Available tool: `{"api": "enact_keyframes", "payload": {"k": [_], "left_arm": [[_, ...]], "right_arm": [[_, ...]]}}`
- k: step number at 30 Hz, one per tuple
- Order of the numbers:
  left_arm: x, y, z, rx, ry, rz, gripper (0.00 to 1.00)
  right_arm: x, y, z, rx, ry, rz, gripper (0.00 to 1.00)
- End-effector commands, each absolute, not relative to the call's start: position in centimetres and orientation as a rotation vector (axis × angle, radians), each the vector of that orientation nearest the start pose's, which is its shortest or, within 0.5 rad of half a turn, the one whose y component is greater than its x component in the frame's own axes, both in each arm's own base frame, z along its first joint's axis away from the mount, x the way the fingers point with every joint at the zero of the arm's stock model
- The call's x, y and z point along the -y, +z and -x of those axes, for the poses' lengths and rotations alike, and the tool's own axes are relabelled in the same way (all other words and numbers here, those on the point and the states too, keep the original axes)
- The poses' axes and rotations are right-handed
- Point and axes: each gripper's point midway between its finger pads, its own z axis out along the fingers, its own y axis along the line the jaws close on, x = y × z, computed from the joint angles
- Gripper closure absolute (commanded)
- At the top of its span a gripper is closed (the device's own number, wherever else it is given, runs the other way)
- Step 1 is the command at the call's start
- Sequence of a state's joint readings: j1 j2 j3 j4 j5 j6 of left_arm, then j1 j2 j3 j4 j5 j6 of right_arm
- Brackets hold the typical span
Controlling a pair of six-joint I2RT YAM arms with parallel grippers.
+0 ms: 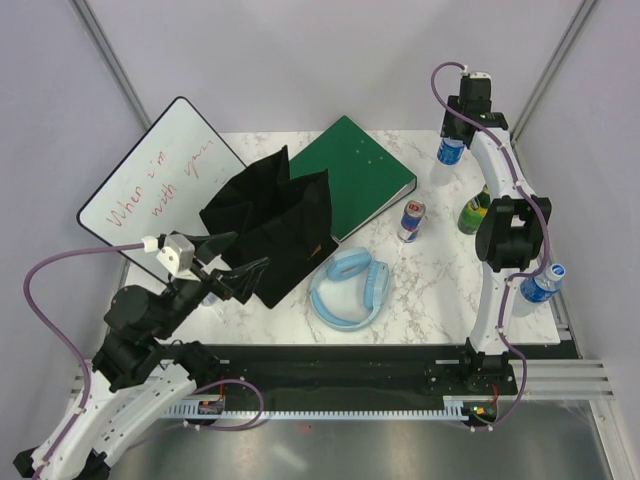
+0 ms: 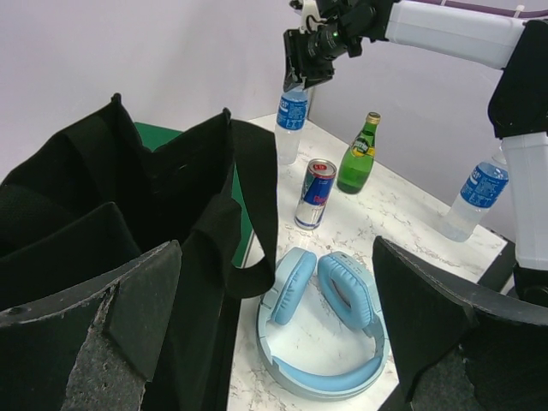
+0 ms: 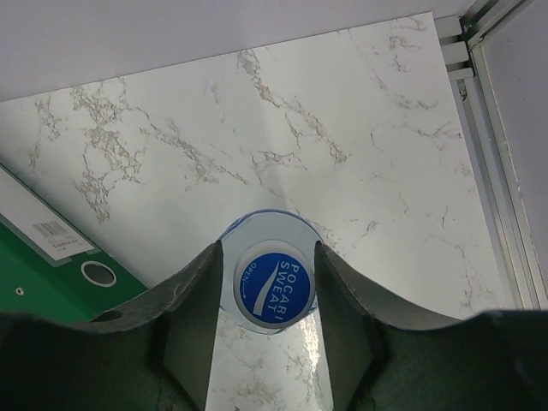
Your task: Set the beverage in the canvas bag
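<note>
The canvas bag (image 1: 270, 215) is black and floppy and stands open at the table's centre-left; it fills the left of the left wrist view (image 2: 103, 223). My right gripper (image 1: 457, 128) is at the back right, shut from above on a clear Pocari Sweat bottle (image 1: 450, 153) with a blue label, which stands on the table. In the right wrist view the fingers (image 3: 193, 317) press both sides of the bottle's shoulder below the blue cap (image 3: 276, 286). My left gripper (image 1: 243, 255) is open and empty beside the bag's near side.
A Red Bull can (image 1: 411, 220), a green glass bottle (image 1: 473, 212) and a second water bottle (image 1: 540, 285) stand at the right. Blue headphones (image 1: 350, 288) lie to the right of the bag. A green binder (image 1: 360, 180) lies behind it, and a whiteboard (image 1: 160, 185) at the left.
</note>
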State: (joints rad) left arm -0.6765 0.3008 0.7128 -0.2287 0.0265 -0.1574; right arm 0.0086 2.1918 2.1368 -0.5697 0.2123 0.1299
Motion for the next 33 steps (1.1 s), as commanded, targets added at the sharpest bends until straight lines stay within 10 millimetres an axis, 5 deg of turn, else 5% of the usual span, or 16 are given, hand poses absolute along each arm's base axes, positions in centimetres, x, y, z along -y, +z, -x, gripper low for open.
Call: {"api": "enact_keyframes", "payload": {"k": [1,8,12,18,27,33], "left_arm": [[14.3,35.9,-16.7,-1.318,-0.677,-0.389,0.0],[14.2,35.8,-16.7,-1.318,-0.673,-0.386,0.0],[14.2,35.8,-16.7,-1.318,-0.673,-0.386,0.0],[14.3,35.5,-16.8,-1.325,-0.671,-0.391,0.0],[14.3,35.6,-16.8,-1.325,-0.673,-0.387,0.0],[14.3,35.5,-16.8,-1.328,-0.673,-0.387,0.0]], "right_arm": [[2.6,22.9,-60.9,-2.08,-0.132,-0.226,0.5],[3.2,24.3,-60.1,-2.061,-0.163,-0.241,0.68],[3.5,24.8,-59.7,-2.057,-0.183,-0.251,1.0],[3.3,27.4,-58.9,-2.021,-0.166,-0.252,1.0],[2.3,35.7,-55.7,-1.93,-0.116,-0.235,1.0],[-0.5,39.9,-52.8,-1.882,-0.051,-0.183,1.0]]}}
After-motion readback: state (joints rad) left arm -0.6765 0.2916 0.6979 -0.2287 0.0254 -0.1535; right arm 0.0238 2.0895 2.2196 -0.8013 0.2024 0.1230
